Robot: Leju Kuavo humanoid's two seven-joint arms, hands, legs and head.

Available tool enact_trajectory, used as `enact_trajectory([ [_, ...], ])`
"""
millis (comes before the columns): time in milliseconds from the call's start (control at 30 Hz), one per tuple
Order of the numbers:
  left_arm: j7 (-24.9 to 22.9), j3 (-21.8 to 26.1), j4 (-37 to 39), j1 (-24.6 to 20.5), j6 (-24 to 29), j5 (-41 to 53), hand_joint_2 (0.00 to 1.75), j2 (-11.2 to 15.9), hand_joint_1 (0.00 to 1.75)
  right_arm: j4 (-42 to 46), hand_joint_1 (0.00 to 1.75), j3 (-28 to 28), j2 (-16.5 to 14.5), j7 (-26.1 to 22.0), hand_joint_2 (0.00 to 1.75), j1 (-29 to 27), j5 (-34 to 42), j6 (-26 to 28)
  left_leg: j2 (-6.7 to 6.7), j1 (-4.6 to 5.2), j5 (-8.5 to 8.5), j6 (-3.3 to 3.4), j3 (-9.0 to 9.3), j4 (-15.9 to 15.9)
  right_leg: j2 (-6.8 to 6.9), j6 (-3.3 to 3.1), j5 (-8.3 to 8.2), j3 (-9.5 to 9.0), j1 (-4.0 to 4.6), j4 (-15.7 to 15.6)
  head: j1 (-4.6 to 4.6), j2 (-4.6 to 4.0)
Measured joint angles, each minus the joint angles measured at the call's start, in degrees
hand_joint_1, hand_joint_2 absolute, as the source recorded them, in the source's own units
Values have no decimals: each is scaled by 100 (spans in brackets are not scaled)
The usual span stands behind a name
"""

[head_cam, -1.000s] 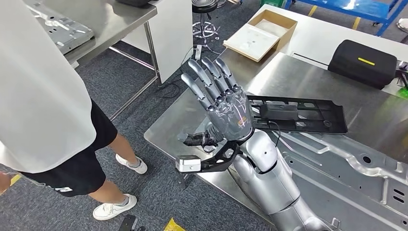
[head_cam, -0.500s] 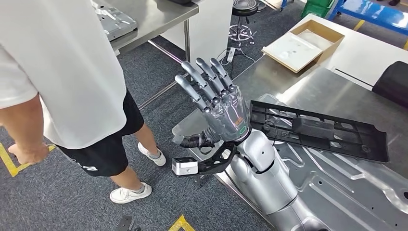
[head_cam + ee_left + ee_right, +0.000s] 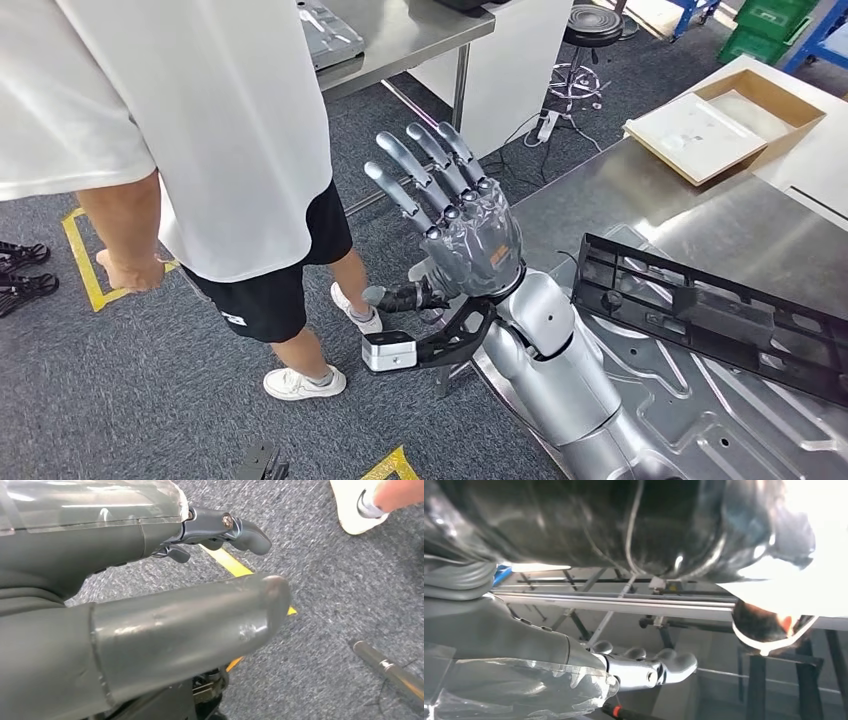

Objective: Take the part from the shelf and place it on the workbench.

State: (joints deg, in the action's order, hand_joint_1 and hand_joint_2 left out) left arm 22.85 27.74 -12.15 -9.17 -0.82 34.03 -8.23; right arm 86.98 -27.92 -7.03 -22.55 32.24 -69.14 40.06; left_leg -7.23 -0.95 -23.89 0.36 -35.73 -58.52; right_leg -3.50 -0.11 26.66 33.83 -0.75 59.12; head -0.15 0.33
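We saw the person (image 3: 200, 150) standing left of the steel workbench (image 3: 690, 220); slotted tray (image 3: 715, 315) lay on it, cardboard box (image 3: 725, 125) behind.

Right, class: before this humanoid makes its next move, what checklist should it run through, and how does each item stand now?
1. Right hand free: ok, raised, fingers spread, holding nothing.
2. Left hand free: ok, nothing between thumb and fingers.
3. Black plastic part on the workbench: ok, lying flat, partly over a stamped metal panel.
4. Person clear of the raised arm: not ok, standing close beside it.
5. Where the shelf is: cannot tell.
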Motion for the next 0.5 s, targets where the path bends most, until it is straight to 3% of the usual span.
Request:
enact_trajectory([
  [33,2,1,0,7,17,19,0,16,0,13,0,12,-24,-38,0,-3,-2,0,51,2,-17,-35,-13,-23,58,-24,-11,-22,-10,-27,-1,0],
  [100,11,2,0,-7,45,41,0,48,0,52,0,51,-84,-113,0,-15,-4,0,328,20,-203,-90,-152,-327,198,-90,-29,-70,-36,-83,-4,0],
  [167,26,2,0,-50,57,54,0,60,0,75,0,104,-119,-161,0,-50,-7,0,597,15,-549,-131,-483,-1033,359,-131,-19,-88,-21,-91,-7,0],
  [233,33,2,0,-75,56,65,0,72,0,79,0,137,-131,-183,0,-102,-8,0,670,-4,-717,-166,-755,-1588,521,-138,-1,-88,-10,-78,-7,0],
  [267,34,2,0,-78,51,72,0,78,0,80,0,143,-138,-187,0,-123,-8,0,689,-13,-649,-175,-745,-1577,595,-134,13,-89,-9,-68,-7,0],
  [300,35,2,0,-83,47,80,0,84,0,80,0,148,-150,-193,0,-136,-9,0,719,-18,-488,-177,-617,-1339,660,-124,30,-93,-9,-55,-7,0],
  [367,38,2,0,-111,39,92,0,96,0,87,0,160,-179,-197,0,-144,-15,0,939,6,-162,-145,-190,-543,777,-87,73,-113,10,-28,-7,0],
  [433,42,2,0,-149,35,97,0,102,0,102,0,175,-197,-203,0,-145,-27,0,1103,52,-61,-62,36,-87,871,-36,102,-127,47,-14,-5,0],
  [500,45,2,0,-159,34,98,0,102,0,111,0,190,-210,-208,0,-147,-35,0,1022,71,-69,18,28,-48,967,14,116,-148,69,-21,-3,0],
])
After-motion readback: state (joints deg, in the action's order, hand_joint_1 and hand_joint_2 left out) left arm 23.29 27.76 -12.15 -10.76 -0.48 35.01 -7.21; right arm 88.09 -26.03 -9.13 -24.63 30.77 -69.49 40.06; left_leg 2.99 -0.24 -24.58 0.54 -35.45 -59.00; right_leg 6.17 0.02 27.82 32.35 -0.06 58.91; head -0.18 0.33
